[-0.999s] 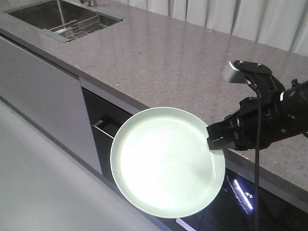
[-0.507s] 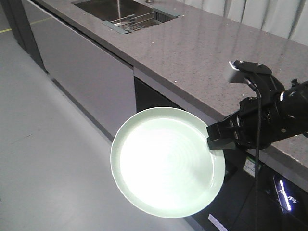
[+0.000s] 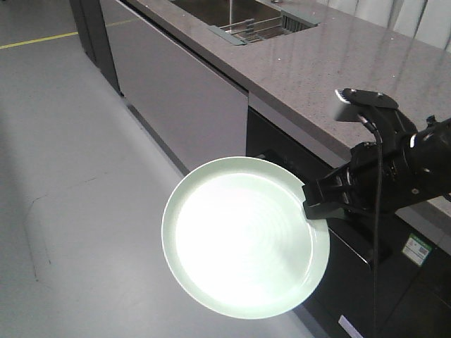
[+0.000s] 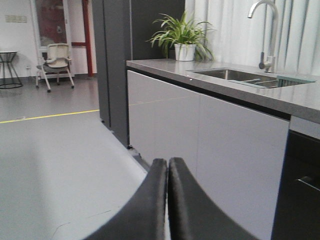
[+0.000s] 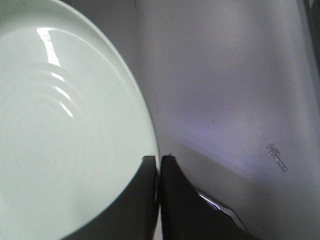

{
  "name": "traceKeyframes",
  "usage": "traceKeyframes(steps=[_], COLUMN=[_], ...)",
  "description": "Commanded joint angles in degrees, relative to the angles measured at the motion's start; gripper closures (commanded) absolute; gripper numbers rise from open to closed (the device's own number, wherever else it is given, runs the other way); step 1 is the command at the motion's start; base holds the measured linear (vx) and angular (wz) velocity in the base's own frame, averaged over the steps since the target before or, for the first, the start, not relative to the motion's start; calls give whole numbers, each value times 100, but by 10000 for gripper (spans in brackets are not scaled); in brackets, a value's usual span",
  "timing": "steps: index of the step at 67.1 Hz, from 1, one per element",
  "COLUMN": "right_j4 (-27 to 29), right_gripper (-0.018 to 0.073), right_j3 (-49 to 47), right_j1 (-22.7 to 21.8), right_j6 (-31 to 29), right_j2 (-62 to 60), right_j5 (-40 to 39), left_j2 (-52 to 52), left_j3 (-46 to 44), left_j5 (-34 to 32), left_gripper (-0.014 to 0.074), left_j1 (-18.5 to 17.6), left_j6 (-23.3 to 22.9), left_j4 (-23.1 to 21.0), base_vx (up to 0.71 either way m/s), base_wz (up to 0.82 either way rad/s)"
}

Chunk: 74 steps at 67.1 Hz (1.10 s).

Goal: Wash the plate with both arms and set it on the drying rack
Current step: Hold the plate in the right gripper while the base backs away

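The pale mint-green plate (image 3: 243, 239) hangs in the air above the floor, face up toward the front camera. My right gripper (image 3: 311, 206) is shut on its right rim, at the end of the black right arm (image 3: 402, 169). In the right wrist view the plate (image 5: 60, 130) fills the left side, with the right gripper (image 5: 159, 161) clamped on its edge. The left gripper (image 4: 167, 164) is shut with nothing in it and points toward the cabinets. The drying rack (image 3: 248, 29) lies over the sink far back on the counter, and the left wrist view also shows the drying rack (image 4: 262, 82).
A long grey stone counter (image 3: 331, 70) with grey cabinet fronts (image 3: 190, 98) runs along the right. The sink (image 4: 227, 74) has a tall faucet (image 4: 267, 25), and a potted plant (image 4: 182, 40) stands at the counter's end. Grey floor (image 3: 77, 176) spreads left; a chair (image 4: 56, 57) stands far off.
The whole view has swung: counter and sink slid to the right in the front view and more floor shows on the left. The plate stays in the right gripper, unchanged in the view.
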Motion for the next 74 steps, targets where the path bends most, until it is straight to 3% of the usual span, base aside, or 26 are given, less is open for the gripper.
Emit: traceKeyframes(steps=[1,74], right_j4=[210,203], right_gripper=[561,561], right_j3=[-156,-156], right_j1=[-16,-16], right_j6=[-56,-57], right_j2=[-178,-178], right_j5=[-188,-183], left_j2=[-84,-84], left_j3=[-164,-164], left_j5=[-427,-427], left_gripper=[603,603], left_j1=[-41,-41], left_j6=[-4,-4], left_j4=[-43,-43], base_vx=[-6,-6], base_wz=[25,37])
